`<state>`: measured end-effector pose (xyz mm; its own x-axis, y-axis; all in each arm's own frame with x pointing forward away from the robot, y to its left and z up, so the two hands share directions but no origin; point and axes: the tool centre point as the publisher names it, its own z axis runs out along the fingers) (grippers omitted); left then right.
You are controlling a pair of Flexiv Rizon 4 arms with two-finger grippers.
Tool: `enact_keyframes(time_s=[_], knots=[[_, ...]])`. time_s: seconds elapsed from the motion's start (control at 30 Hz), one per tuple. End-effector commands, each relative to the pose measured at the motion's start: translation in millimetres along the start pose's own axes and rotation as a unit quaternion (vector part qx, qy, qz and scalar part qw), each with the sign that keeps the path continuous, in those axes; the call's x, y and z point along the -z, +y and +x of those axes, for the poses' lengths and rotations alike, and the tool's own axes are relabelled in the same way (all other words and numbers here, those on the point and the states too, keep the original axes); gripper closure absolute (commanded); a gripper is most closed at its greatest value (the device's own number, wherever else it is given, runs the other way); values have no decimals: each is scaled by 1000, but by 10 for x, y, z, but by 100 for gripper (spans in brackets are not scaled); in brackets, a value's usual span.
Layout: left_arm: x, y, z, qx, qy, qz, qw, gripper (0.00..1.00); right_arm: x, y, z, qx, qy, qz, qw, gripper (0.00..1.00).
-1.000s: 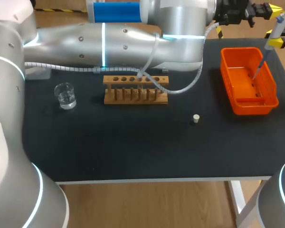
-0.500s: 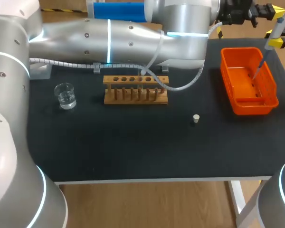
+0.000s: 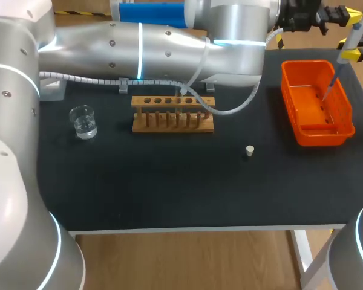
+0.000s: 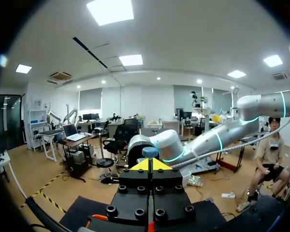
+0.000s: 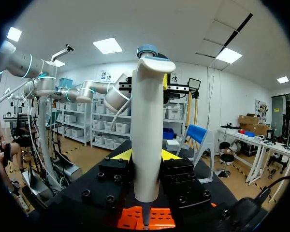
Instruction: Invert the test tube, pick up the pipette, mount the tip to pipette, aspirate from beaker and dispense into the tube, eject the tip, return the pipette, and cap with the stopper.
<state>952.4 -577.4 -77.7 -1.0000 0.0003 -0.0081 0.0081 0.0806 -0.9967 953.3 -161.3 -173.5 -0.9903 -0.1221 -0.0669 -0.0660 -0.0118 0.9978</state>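
Right claw (image 5: 147, 155) is clenched on the pipette (image 5: 147, 130), holding it upright with its thin end over the orange tray (image 5: 160, 220). Left claw (image 4: 150, 165) has its yellow tips pressed together on nothing, right by the pipette's blue knob (image 4: 150, 152); whether they touch I cannot tell. From above, both claws hang at the far right corner of the bench (image 3: 169, 187). The rack (image 3: 172, 113) stands mid-bench with the beaker (image 3: 83, 121) to its left. The stopper (image 3: 250, 150) lies alone between rack and tray.
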Motion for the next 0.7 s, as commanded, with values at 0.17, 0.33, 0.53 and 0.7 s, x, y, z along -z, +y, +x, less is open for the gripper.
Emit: enact_keyframes(time_s=[0.17,0.33,0.53,0.7], knots=[[-31,69,-13,1,-3,-2,1000,100,18,5,-21,1,3,0,1000,100],[-33,111,-19,3,-6,-6,1000,100,18,5,-21,1,3,0,1000,100],[-26,169,-25,5,-10,-12,1000,100,18,5,-21,1,3,0,1000,100],[-22,206,-20,2,-14,-16,1000,100,18,5,-21,1,3,0,1000,100]])
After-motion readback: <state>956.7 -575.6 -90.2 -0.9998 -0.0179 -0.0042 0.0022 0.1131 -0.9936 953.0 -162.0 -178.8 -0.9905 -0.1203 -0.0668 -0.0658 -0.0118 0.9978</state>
